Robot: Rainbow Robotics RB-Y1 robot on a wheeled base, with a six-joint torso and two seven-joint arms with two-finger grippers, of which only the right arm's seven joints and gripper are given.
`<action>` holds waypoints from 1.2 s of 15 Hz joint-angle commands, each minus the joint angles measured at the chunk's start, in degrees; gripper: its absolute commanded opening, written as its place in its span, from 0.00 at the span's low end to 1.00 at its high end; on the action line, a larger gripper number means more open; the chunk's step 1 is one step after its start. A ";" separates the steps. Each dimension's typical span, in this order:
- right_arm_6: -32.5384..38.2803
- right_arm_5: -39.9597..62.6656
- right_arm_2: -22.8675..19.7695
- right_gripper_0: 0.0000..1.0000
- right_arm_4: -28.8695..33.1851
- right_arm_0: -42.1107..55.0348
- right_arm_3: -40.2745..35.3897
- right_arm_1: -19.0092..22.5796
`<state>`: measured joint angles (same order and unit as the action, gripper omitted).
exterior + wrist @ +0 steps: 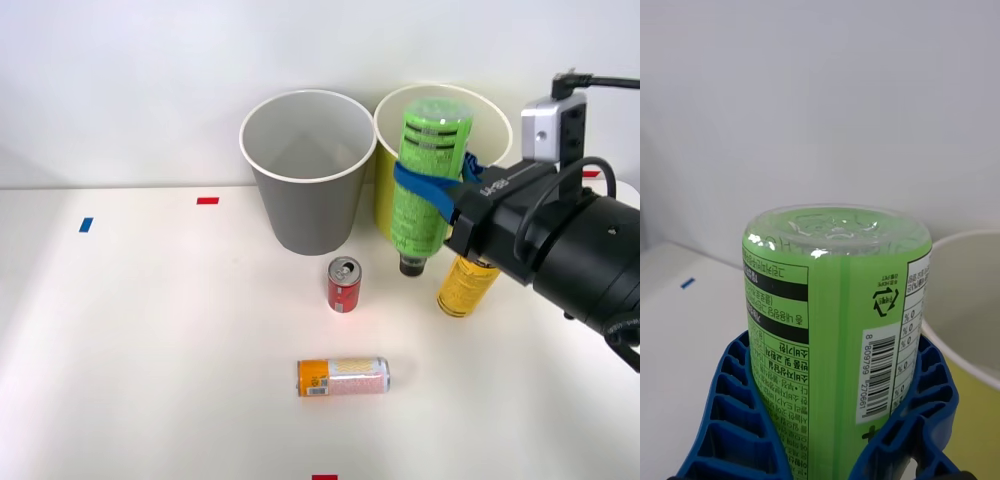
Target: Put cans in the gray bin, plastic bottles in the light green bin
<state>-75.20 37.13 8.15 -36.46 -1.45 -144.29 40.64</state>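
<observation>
Front view, grip: the right gripper [432,192], blue ribbed fingers on a black wrist, is clamped round the middle of the bright green plastic bottle with the green label [428,175].
Front view, place: the bottle hangs clear of the white table [150,350], in front of the tall yellow-green bin with the white rim [385,195]; I cannot tell whether it is over the opening yet.
Front view, axis: long axis near upright, slightly tilted; black cap down, clear base up.
Front view, left on the table: the yellow-orange plastic bottle [466,285] close under the wrist; the short red can with the silver top [344,284] upright; the slim orange-and-pink can [343,376] on its side; the tall gray bin with the white rim [305,170] beside the green one.
Front view, risk: if released short of the opening, the cap could strike the rim and the bottle fall outside, or tip the bin; a low arm could knock the yellow-orange bottle.
Wrist view, grip: both fingers [726,420] press the bottle's label sides.
Wrist view, axis: base points away from the wrist; the yellow-green bin's rim [962,247] lies beside it.
Wrist view, risk: the smooth round wall may slip or twist in the fingers.
</observation>
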 commanded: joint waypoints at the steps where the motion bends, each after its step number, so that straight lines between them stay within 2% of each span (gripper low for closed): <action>1: 0.23 -4.09 -1.56 0.00 0.86 -5.05 5.07 -3.64; 6: 0.67 -5.05 -3.05 0.00 4.64 -17.80 18.87 -7.51; 10: 0.41 -6.81 -3.05 0.00 8.07 -25.53 29.68 -8.12; 15: -0.38 -6.90 -2.17 0.00 11.50 -29.66 37.41 -9.27; 18: -0.38 -6.90 -1.12 0.00 13.52 -30.37 39.35 -9.71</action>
<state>-75.55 30.23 6.67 -23.63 -31.48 -105.54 31.18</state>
